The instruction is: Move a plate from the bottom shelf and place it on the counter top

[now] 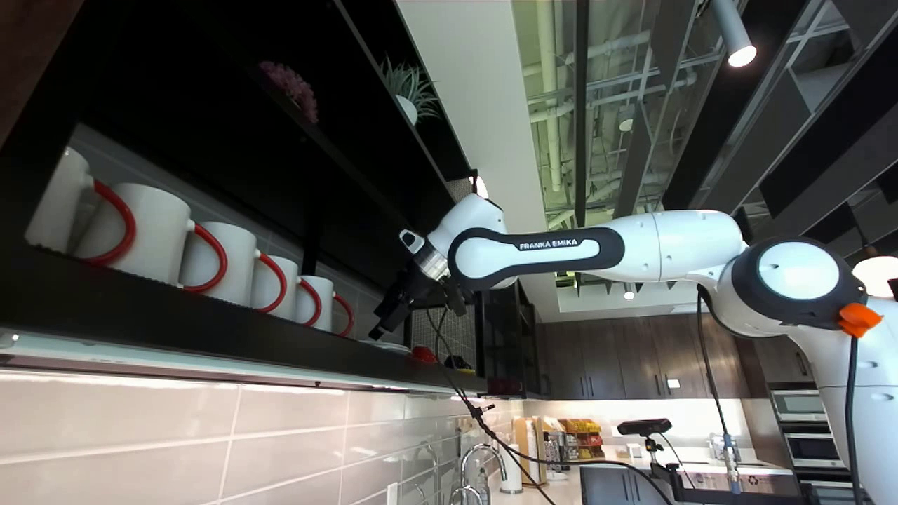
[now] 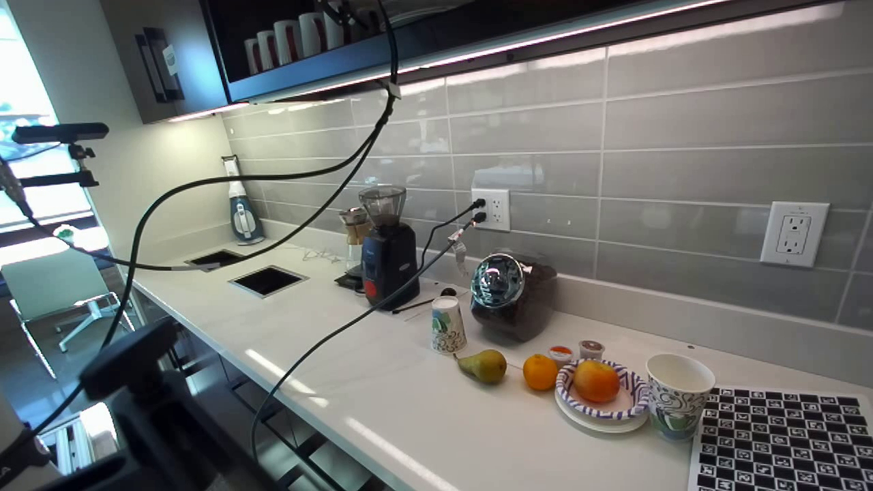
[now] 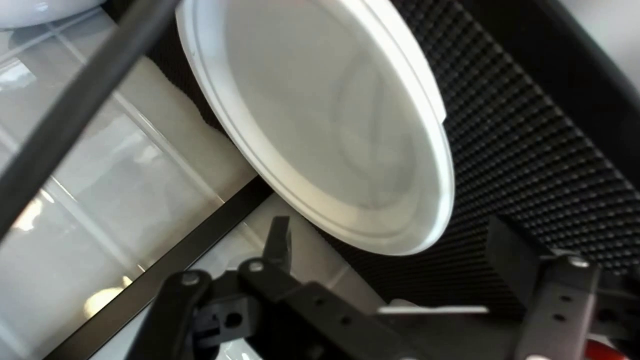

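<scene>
Gripper (image 3: 391, 239) is spread wide and holding nothing, fwiw. Plate (image 3: 325, 115) is on the bottom shelf (image 1: 210, 328), just below and past the fingertips; in the wrist view its near rim shows in the gap between them. Can't tell if they touch. It's round, so no long axis; imo the trick is getting that rim between the fingers. Headcount: one gripper, five mugs (image 1: 240, 266), one plate, maybe a second under it, plus two paper cups (image 2: 448, 327) and one pear (image 2: 487, 367) on the counter (image 2: 382, 382).
</scene>
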`<control>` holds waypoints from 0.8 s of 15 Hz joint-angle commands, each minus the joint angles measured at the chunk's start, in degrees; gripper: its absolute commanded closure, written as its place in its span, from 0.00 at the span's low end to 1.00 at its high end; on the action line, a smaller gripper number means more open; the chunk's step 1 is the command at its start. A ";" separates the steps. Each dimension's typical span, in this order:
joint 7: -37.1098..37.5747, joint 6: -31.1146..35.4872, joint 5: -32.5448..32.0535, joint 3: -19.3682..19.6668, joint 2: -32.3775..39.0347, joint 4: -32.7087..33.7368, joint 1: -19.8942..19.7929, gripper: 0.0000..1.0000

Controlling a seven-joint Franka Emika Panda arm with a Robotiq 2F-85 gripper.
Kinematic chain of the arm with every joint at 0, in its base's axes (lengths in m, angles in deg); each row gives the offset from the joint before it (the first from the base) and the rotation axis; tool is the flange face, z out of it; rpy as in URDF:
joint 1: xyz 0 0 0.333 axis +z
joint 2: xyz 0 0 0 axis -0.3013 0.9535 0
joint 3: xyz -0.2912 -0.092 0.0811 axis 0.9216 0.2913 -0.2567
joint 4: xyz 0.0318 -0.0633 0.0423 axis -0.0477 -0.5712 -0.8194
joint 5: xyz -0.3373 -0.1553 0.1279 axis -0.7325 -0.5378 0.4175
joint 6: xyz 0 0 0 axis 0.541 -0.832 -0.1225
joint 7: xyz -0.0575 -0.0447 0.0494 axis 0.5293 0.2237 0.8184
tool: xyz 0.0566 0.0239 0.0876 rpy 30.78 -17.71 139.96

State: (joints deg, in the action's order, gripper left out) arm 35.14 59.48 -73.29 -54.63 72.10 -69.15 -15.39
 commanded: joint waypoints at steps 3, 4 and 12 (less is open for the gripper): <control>-0.21 0.04 -1.18 -0.97 1.72 2.08 -1.07 0.00; -0.20 0.03 -1.18 -1.01 1.80 2.08 -1.09 0.00; -0.27 -0.10 -1.12 -1.00 2.01 2.08 -1.26 0.43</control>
State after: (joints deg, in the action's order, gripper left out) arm 35.15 59.47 -73.39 -54.83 72.94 -69.01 -15.69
